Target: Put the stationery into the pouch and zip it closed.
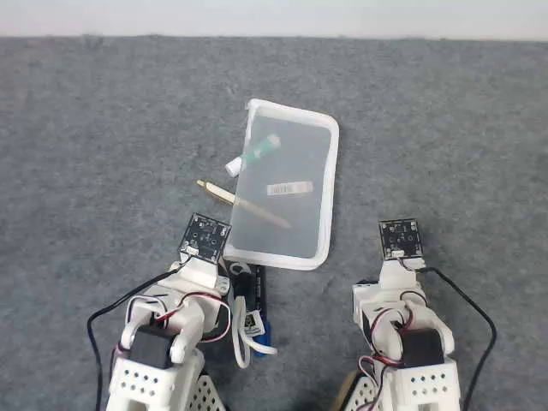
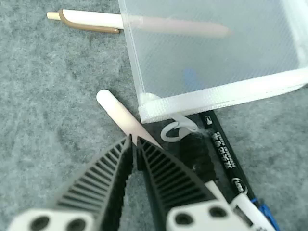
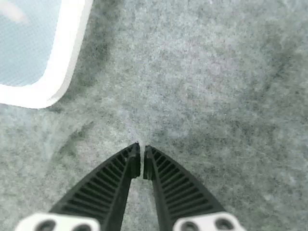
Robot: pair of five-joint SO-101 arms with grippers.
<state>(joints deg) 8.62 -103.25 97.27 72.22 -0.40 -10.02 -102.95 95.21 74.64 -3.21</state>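
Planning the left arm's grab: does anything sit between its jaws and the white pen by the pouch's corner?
Nothing visible does. The white pen lies bare on the carpet right at the left gripper, jaws shut; the pouch corner is beside it.

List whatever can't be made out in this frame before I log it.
Black marker: left wrist view, one end cut off by the edge, part behind the white tag.
Brown-clipped pen: left wrist view, blurred behind the pouch wall; inside or underneath, cannot tell.
Cream pen: left wrist view, one end hidden under the tool.
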